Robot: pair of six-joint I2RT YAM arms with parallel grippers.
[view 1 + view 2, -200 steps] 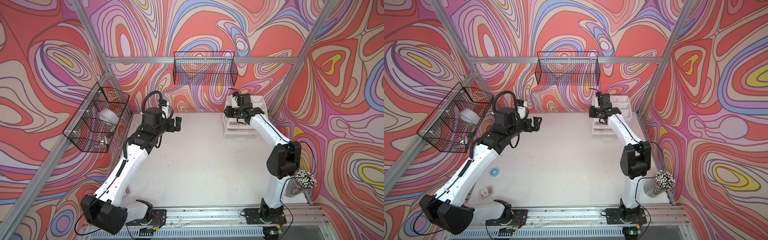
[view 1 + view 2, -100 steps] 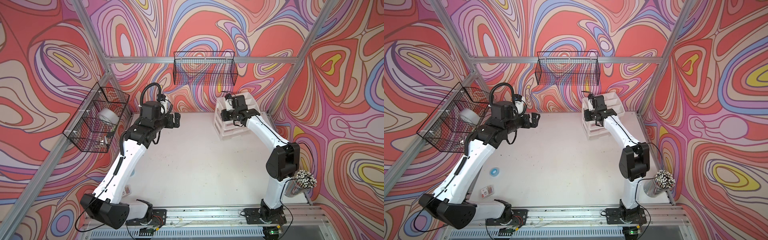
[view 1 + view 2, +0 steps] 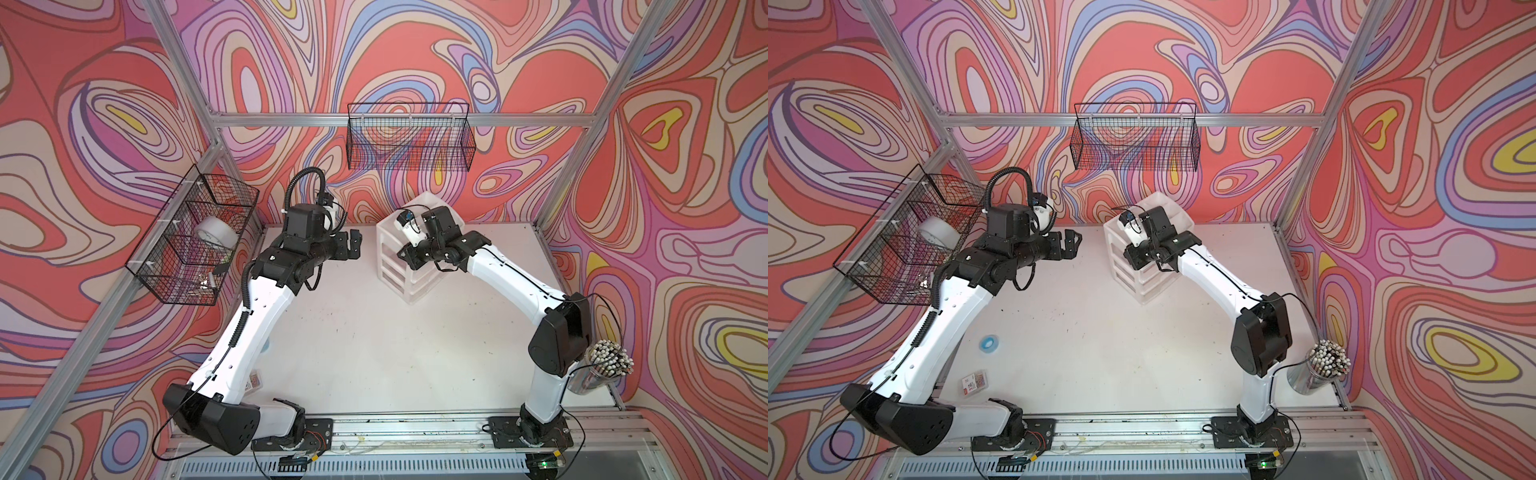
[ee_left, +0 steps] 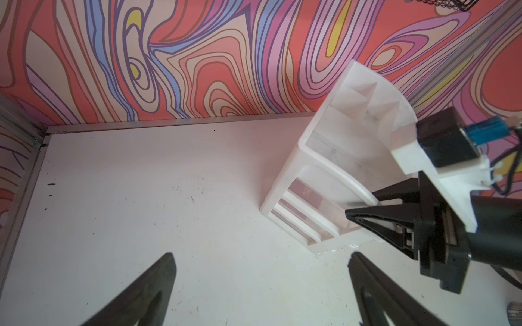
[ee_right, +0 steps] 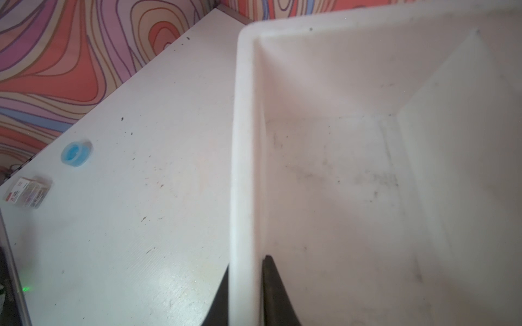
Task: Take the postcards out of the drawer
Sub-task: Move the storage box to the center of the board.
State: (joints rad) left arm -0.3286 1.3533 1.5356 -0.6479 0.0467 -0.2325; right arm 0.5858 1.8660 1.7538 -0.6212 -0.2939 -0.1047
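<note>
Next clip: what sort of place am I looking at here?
Probably a robot data-collection cell, not a home: silver aluminium frame bars holding swirl-printed wall panels, two white-and-black robot arms bolted to a metal rail at the white tabletop's edge, and black wire baskets hung on the walls.

White arms (image 3: 257,328), black joints (image 3: 559,340), black cables (image 3: 308,171)

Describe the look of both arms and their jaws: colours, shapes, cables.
Both the left arm and right arm have glossy white link shells with bulky black joint housings. A ribbed black hose loops over the left wrist; a thin black cable runs along the right arm. The jaws are black, tapered, triangular.
</note>
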